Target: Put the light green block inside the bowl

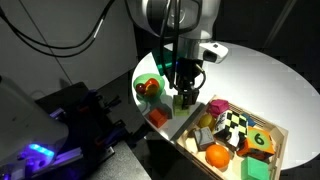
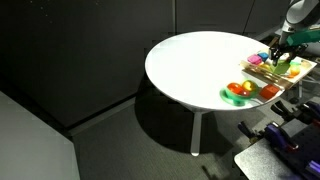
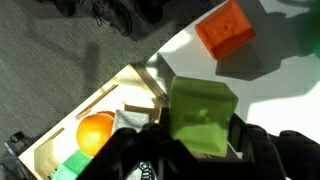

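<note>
In the wrist view the light green block fills the middle, clamped between my gripper's dark fingers. The gripper is shut on it and holds it above the white table's near edge, beside the wooden tray. In an exterior view the gripper hangs between the bowl and the tray. The bowl is small, round and green, and has red and orange pieces in it. It also shows in an exterior view as the bowl, to the left of the gripper.
An orange cube lies on the table near the bowl, also seen as the orange cube. The wooden tray holds an orange fruit, a checkered block and other toys. The round white table drops off to dark floor.
</note>
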You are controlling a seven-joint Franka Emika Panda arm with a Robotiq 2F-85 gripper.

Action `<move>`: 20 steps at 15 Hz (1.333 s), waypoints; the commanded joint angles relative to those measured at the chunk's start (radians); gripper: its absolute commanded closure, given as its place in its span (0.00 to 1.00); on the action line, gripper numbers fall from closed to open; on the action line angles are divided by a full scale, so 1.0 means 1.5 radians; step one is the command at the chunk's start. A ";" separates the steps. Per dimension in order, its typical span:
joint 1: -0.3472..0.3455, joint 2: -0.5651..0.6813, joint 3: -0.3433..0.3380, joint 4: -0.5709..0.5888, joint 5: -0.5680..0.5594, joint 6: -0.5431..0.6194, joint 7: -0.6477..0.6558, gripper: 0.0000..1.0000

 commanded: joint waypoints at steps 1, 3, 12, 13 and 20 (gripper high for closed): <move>-0.009 -0.006 0.016 -0.008 -0.012 0.004 0.013 0.71; -0.002 -0.016 0.021 -0.021 -0.020 0.009 0.022 0.71; 0.027 -0.097 0.053 -0.096 -0.080 0.043 0.082 0.71; 0.030 -0.113 0.059 -0.108 -0.096 0.045 0.100 0.71; 0.025 -0.180 0.131 -0.153 -0.141 0.049 0.182 0.71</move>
